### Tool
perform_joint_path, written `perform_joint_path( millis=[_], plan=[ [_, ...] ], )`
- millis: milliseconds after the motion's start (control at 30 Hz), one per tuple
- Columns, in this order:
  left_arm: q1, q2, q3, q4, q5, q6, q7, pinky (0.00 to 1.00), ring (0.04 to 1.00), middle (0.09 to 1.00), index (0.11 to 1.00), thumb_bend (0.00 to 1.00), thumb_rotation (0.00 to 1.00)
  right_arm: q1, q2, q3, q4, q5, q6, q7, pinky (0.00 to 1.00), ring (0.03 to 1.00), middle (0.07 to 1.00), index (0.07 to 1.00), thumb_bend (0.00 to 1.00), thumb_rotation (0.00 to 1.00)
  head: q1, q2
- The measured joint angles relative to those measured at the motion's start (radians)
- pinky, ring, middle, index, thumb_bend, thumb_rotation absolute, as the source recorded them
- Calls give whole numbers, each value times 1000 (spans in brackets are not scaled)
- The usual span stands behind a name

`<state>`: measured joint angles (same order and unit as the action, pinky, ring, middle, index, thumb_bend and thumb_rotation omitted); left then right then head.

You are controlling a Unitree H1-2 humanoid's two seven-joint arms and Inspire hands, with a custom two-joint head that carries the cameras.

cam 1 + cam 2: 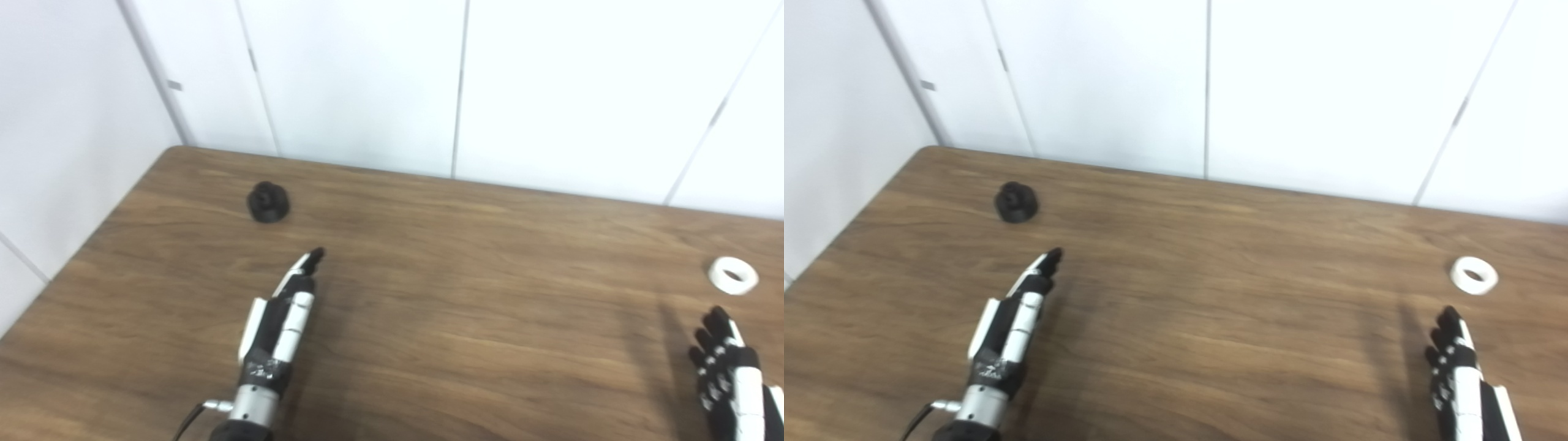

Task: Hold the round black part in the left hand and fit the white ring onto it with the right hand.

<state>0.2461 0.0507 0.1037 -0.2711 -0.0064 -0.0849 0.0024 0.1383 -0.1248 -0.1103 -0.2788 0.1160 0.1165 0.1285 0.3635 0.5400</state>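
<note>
Left eye view: black part (267, 201) sits at 10 o'clock on the table (429, 318), ring (733, 275) at 3 o'clock, well apart, each ahead of its own hand, likely staged for separate pickups. Left hand (282, 318) and right hand (729, 367) hold nothing, fingers straight. No readable labels or writing.
</note>
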Motion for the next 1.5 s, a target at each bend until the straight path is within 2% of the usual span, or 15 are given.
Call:
perform_joint_path(
  millis=[200,367,533,600,833,1000,1133,1300,1500],
  plan=[
    [-1,-1,-12,21,3,-4,6,1000,1000,974,934,547,848,0,0,1,4,8,-1,16,1000,1000,1000,1000,576,1000,-2,-6],
    [-1,-1,-16,29,15,-5,17,1000,1000,987,950,530,834,0,0,2,12,7,-9,19,1000,1000,1000,1000,591,1000,-3,-23],
    [-2,-1,-30,34,69,-6,29,1000,994,977,944,555,638,-1,0,3,38,5,-50,22,1000,1000,1000,1000,598,1000,-2,-43],
    [-1,-3,-34,39,98,-8,39,1000,997,979,945,574,529,-2,0,4,51,6,-69,26,1000,1000,1000,1000,606,1000,-5,-54],
    [2,-7,-41,7,156,5,70,974,968,959,933,677,389,-3,0,5,85,6,-121,34,1000,1000,998,982,641,1000,0,-75],
    [1,-5,-17,-80,174,86,80,974,962,953,923,791,295,-3,1,4,91,-5,-130,19,1000,966,949,940,623,1000,12,-89],
    [-6,3,6,-102,197,157,81,992,953,937,917,866,270,-4,2,4,92,-10,-133,9,991,955,936,933,605,1000,12,-92],
    [-25,17,40,-161,244,221,81,994,954,929,915,905,270,-3,4,5,93,-19,-136,-3,981,950,935,934,591,1000,14,-94],
    [-55,44,74,-161,284,268,79,962,937,915,900,919,285,-3,4,5,96,-20,-132,-8,978,944,925,926,651,1000,17,-94]
  ],
)
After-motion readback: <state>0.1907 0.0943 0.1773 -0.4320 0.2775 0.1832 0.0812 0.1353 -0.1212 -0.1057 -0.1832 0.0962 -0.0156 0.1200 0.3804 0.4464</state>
